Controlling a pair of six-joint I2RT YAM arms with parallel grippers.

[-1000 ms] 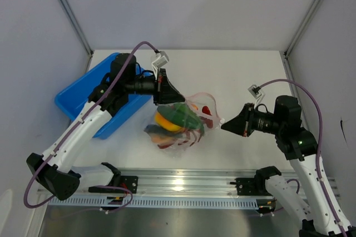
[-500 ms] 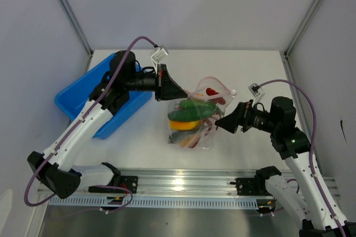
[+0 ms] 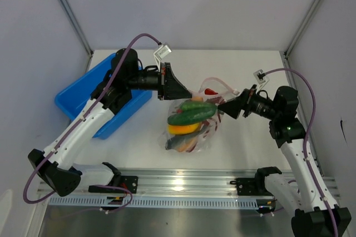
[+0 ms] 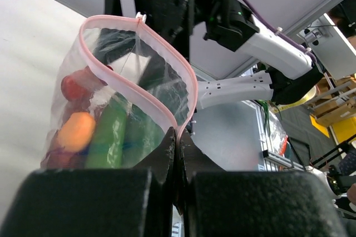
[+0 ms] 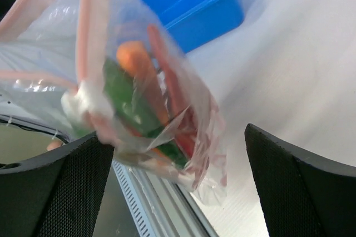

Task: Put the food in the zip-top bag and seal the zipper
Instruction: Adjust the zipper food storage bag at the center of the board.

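As it hangs, zip-top bag (image 3: 188, 134), zipper (image 4: 111, 16) uppermost

Zip-top bag (image 3: 194, 132) of food (image 3: 192, 115) right of blue bin (image 3: 78, 100) | left gripper (image 3: 189, 93) pinches bin-side edge | right gripper (image 3: 222, 105) at far edge

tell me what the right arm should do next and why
Probably close the right fingers on the zipper at its free end. They stand open by the zip-top bag, the left fingers pinch the other end, the food is inside and the mouth gapes.
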